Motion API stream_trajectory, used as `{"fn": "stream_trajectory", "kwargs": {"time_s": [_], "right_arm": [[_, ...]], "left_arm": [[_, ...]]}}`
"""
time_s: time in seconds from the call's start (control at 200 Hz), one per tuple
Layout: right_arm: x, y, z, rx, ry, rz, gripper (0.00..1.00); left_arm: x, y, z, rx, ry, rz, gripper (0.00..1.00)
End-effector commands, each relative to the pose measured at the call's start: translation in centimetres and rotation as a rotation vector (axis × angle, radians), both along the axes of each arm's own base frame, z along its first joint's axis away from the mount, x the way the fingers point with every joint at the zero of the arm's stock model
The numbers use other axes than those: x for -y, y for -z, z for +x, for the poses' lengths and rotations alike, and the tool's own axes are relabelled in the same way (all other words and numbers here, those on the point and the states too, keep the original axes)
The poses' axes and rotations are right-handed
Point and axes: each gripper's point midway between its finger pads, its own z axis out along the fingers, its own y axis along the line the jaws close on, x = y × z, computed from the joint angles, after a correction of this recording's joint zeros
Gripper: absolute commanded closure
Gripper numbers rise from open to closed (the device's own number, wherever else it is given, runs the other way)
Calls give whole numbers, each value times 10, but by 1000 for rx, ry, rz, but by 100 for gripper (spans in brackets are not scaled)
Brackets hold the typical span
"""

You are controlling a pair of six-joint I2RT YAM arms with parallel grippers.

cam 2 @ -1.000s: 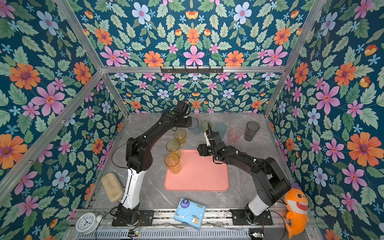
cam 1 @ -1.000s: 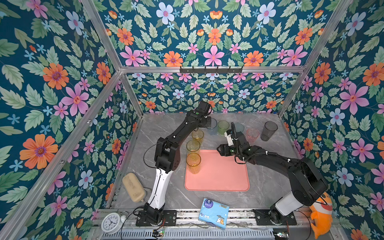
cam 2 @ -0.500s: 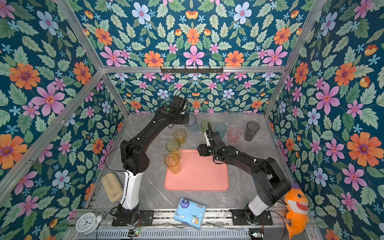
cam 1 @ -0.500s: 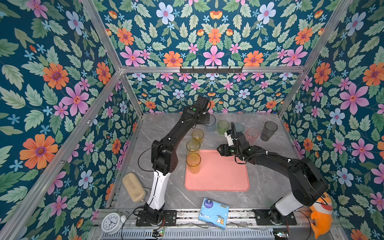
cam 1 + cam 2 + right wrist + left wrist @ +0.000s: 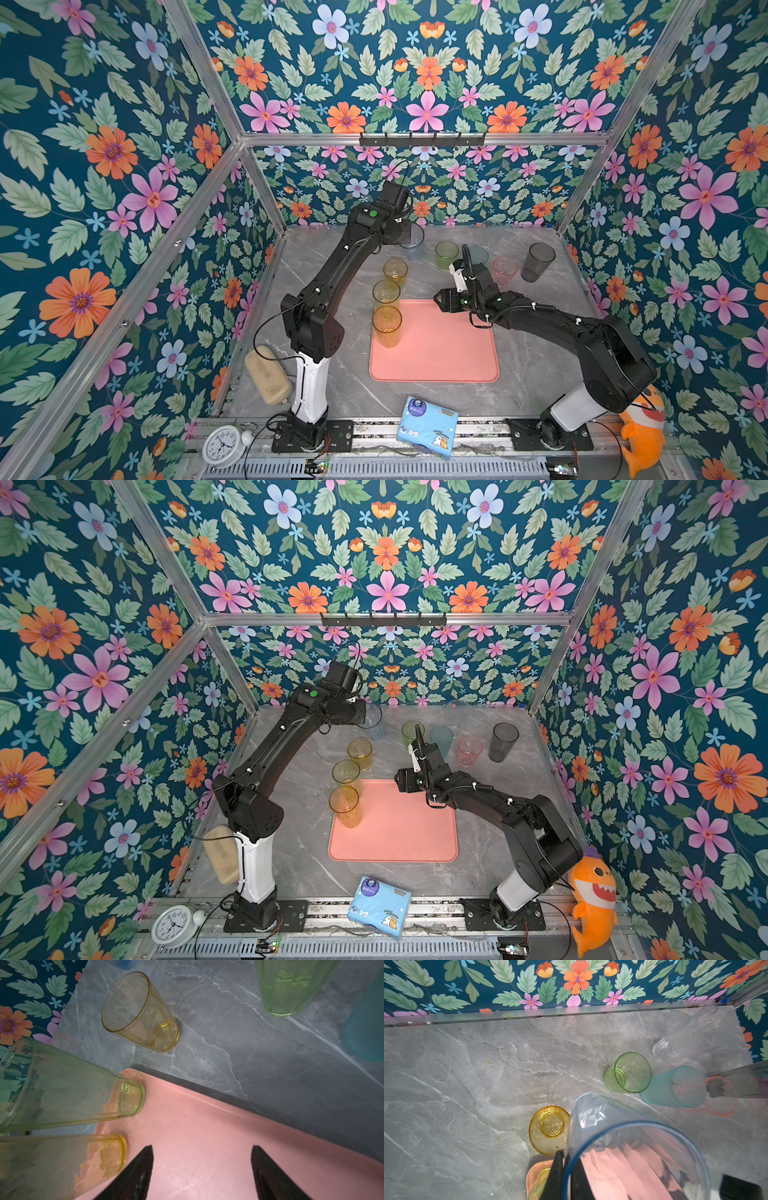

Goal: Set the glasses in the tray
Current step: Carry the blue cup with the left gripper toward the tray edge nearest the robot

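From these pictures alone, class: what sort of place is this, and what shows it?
Likely a robot lab test cell: two arms bolted to a rail, an aluminium frame, printed floral walls.

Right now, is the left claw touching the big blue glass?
Touching. The left wrist view shows the left gripper pinched shut on the rim of the blue glass, one black finger inside and one outside, with no gap.

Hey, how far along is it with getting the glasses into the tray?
Done: the amber glass and the yellow-green glass stand on the tray's left edge. In hand: left gripper pinches the blue-grey glass's rim; right gripper is open, empty. Remaining: short yellow, green, teal, pink, dark grey and clear glasses on the table.
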Motion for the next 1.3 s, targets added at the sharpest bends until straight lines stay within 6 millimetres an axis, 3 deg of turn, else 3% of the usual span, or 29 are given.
{"fn": "stream_trajectory", "kwargs": {"time_s": [0.0, 0.175, 0.5, 0.745, 1.08, 1.295], "right_arm": [[-3, -5, 1, 9, -5, 16, 25], [-3, -5, 1, 8, -4, 18, 25], [-3, -5, 0, 3, -3, 20, 25], [-3, -4, 1, -3, 0, 21, 25], [-5, -2, 1, -8, -3, 25, 25], [-7, 1, 1, -22, -5, 34, 25]], "left_arm": [[-14, -17, -14, 11, 1, 31, 98], [-30, -38, -38, 13, -6, 43, 98], [-42, -48, -83, -42, 32, 43, 100], [-21, -52, -118, -90, 119, -8, 100], [5, -41, -165, -153, 233, 1, 100], [11, -30, -197, -201, 273, 43, 100]]}}
